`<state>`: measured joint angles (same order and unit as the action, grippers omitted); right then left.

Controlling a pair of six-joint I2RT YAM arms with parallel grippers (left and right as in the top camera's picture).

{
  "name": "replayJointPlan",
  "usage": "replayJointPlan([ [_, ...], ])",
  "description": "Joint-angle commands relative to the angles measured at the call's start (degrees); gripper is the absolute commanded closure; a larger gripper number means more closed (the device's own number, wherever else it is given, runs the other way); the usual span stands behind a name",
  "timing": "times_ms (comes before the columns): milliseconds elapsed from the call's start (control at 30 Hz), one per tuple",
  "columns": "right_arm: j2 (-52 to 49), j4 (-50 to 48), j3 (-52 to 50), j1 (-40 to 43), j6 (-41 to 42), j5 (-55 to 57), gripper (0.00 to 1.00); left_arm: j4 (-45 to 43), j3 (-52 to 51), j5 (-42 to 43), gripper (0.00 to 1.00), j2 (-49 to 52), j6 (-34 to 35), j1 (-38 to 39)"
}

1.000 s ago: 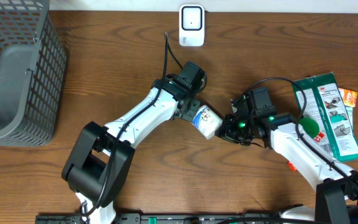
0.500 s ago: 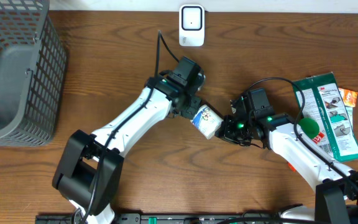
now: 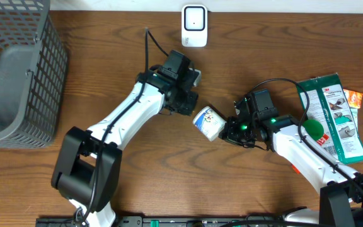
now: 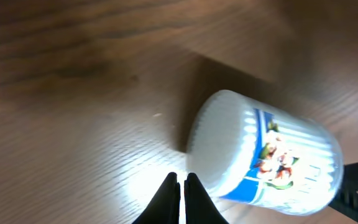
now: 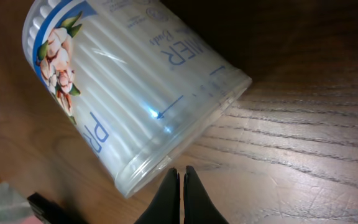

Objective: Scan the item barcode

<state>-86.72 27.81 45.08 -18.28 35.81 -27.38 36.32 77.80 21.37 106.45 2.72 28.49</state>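
Wooden table (image 3: 93,63) holds the tub (image 3: 208,122) lying unscanned, apart from the scanner (image 3: 194,26), my left claw (image 4: 180,180) and right claw (image 5: 180,177) both pressed together, empty.

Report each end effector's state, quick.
Left end effector: shut, holding nothing; the cotton swab tub lies just ahead.
Right end effector: shut, holding nothing, tips beside the same tub.
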Motion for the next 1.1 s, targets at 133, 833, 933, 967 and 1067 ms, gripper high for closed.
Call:
replayJointPlan([
  [133,1.0,0.1,1.0,-0.6,0.6,0.5,0.99,-0.2,-0.5,2.2,0.92,1.2,-0.8,0.2],
  [833,1.0,-0.7,1.0,-0.6,0.9,0.3,0.99,-1.0,-1.0,2.2,0.92,3.5,-0.7,1.1],
  [933,1.0,-2.4,1.0,-0.6,2.8,-0.5,0.99,-1.3,-1.0,2.2,0.92,3.5,-0.8,1.5],
  [967,1.0,-3.0,1.0,-0.6,3.2,-0.9,0.99,-1.3,-1.0,2.2,0.92,3.5,-0.8,1.5],
  [1067,1.0,-4.8,1.0,-0.6,3.4,-3.5,0.99,-1.2,-1.0,2.2,0.92,3.5,-0.8,1.5],
])
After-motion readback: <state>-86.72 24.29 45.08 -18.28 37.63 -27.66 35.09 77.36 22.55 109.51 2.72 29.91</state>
